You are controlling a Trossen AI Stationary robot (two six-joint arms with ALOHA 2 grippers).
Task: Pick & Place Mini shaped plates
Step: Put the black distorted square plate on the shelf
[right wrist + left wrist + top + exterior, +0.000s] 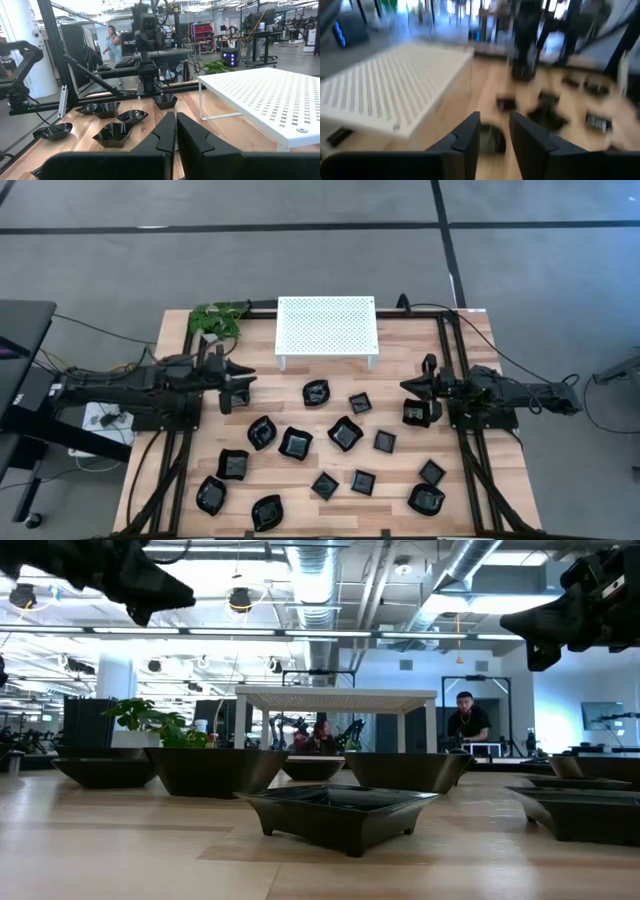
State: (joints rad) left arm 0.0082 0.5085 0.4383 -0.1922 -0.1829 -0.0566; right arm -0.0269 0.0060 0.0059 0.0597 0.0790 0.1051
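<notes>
Several mini shaped plates, small glossy black dishes such as one square plate (296, 444) and one wavy-rimmed plate (262, 432), lie scattered on the wooden table (400, 350), each resting on its base. My left gripper (238, 385) hovers above the table's left side. Its fingers (470, 132) stand open with nothing between them. My right gripper (412, 392) waits at the table's right side, shut (175, 122) and holding nothing. In the low view a square plate (340, 810) stands nearest, and both grippers hang high above the plates.
A white perforated rack (327, 330) stands on legs at the table's far middle. A green plant (218, 320) sits at the far left corner. Black frame rails (452, 370) run along both table sides. People show in the room beyond the table (467, 720).
</notes>
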